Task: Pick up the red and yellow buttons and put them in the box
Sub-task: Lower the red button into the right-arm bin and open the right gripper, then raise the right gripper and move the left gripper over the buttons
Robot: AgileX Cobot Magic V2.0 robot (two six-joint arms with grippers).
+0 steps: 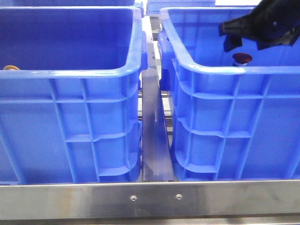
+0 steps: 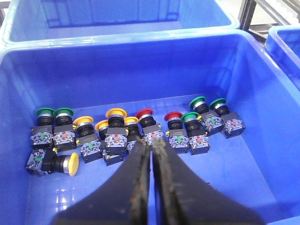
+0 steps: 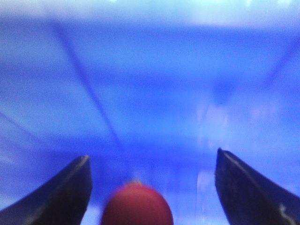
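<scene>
My right gripper (image 3: 150, 187) is wide open inside the right box (image 1: 234, 70), holding nothing; a red button (image 3: 137, 206) sits between and below its fingers, apparently delivered. My left gripper (image 2: 151, 150) is closed and empty, with yellow buttons (image 2: 116, 114) ahead in the left box (image 2: 140, 61). Remaining: the yellow button.

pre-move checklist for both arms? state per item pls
1. Right hand open: ok, fingers spread wide.
2. Red button between right fingers: ok, centred low; contact cannot tell, view blurred.
3. Red button inside right-hand blue crate: ok, cap shows above the near rim in the front view.
4. Left hand state: shut, holding nothing; not ok for a pick.
5. Left hand over the button pile in its crate: not ok, held high and back from it.
</scene>
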